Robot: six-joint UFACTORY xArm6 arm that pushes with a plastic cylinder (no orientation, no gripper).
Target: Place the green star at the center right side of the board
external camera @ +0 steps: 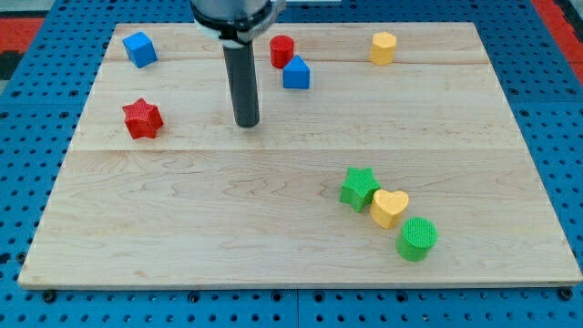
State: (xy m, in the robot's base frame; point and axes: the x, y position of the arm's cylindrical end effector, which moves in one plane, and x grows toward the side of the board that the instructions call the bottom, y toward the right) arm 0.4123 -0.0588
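The green star (360, 189) lies on the wooden board (228, 219) at the lower right of middle. It touches a yellow heart (390, 208) on its lower right, and a green cylinder (417, 239) sits just below the heart. My tip (247, 123) stands in the upper middle of the board, well up and to the left of the green star, touching no block.
A red star (142, 118) lies to the left of my tip. A blue cube (139, 49) is at the top left. A red cylinder (281, 51) and a blue block (296, 73) sit at the top middle. A yellow block (383, 47) is at the top right.
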